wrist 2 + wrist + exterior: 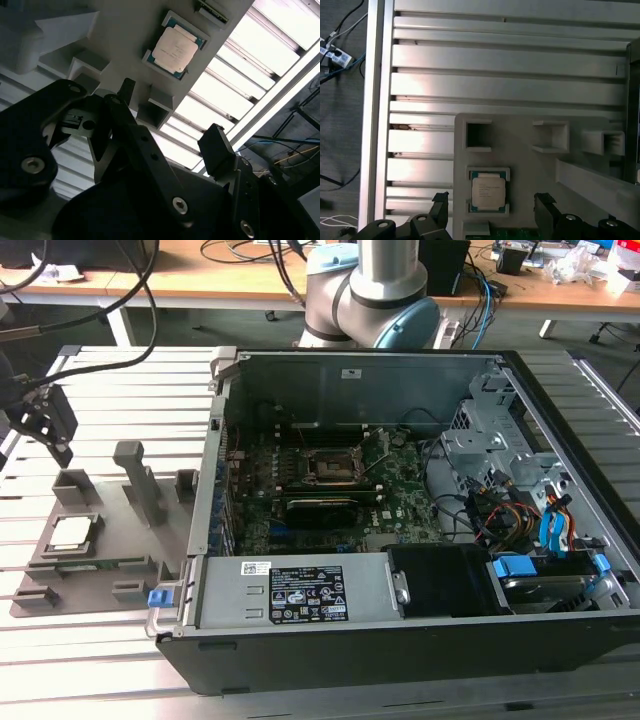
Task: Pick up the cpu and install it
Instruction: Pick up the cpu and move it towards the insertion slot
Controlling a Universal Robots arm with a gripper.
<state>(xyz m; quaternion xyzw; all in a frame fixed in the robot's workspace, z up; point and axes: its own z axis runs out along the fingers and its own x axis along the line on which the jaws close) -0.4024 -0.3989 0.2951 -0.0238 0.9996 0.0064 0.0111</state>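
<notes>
The cpu (72, 532) is a small silver-topped square lying flat in a framed pocket of a grey holder plate (100, 575) at the exterior view's left. My gripper (48, 435) hangs above and slightly behind it, apart from it. In the first wrist view the cpu (488, 192) lies between my two black fingertips (440, 206), and the gripper (492, 207) is open with nothing held. The second wrist view shows the cpu (175, 47) beyond the spread gripper (170, 120). The black motherboard socket (330, 468) sits inside the open computer case.
The open computer case (300, 605) fills the middle and right of the slatted metal table (90, 660). Grey posts and brackets (140, 480) stand on the holder plate near the cpu. Cables and drive bays (520, 530) crowd the case's right side. The arm's base (370, 300) stands behind the case.
</notes>
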